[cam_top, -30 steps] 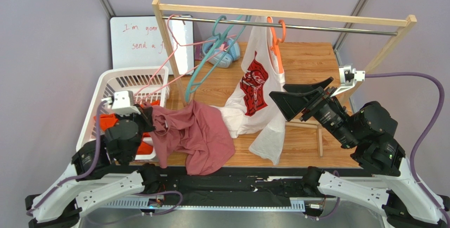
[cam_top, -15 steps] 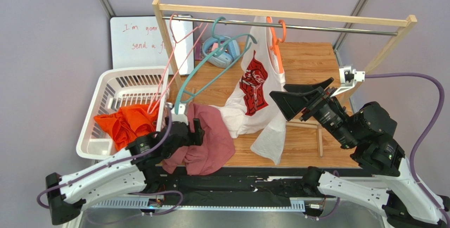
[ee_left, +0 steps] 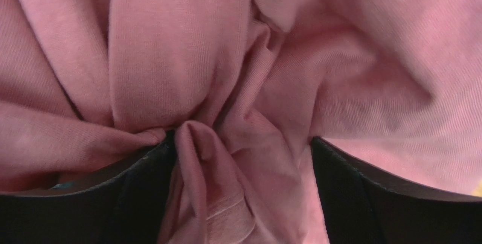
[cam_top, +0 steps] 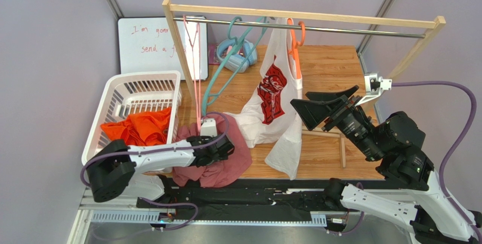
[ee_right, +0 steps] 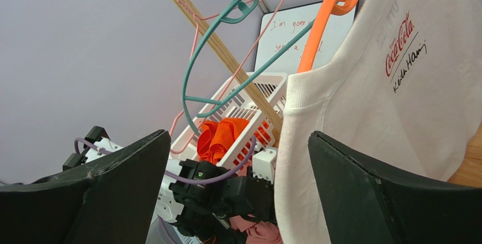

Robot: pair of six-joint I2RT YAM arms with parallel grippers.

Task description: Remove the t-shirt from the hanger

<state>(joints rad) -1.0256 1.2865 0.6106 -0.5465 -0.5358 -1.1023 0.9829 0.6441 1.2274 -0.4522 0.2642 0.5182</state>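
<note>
A white t-shirt with a red print hangs on an orange hanger from the rail. In the right wrist view the white t-shirt and orange hanger are close ahead. My right gripper stands open just right of that shirt, apart from it. A pink t-shirt lies crumpled on the table, off any hanger. My left gripper presses down into the pink t-shirt. Its jaws stand wide apart, with loose folds between them.
Empty teal and pink hangers dangle from the wooden rack's rail. A white basket at the left holds an orange garment. A whiteboard and blue headphones sit behind.
My left arm swung from the basket to the right and down onto the pink t-shirt, and its gripper opened. The empty teal and pink hangers swung back. The right arm hardly moved.
</note>
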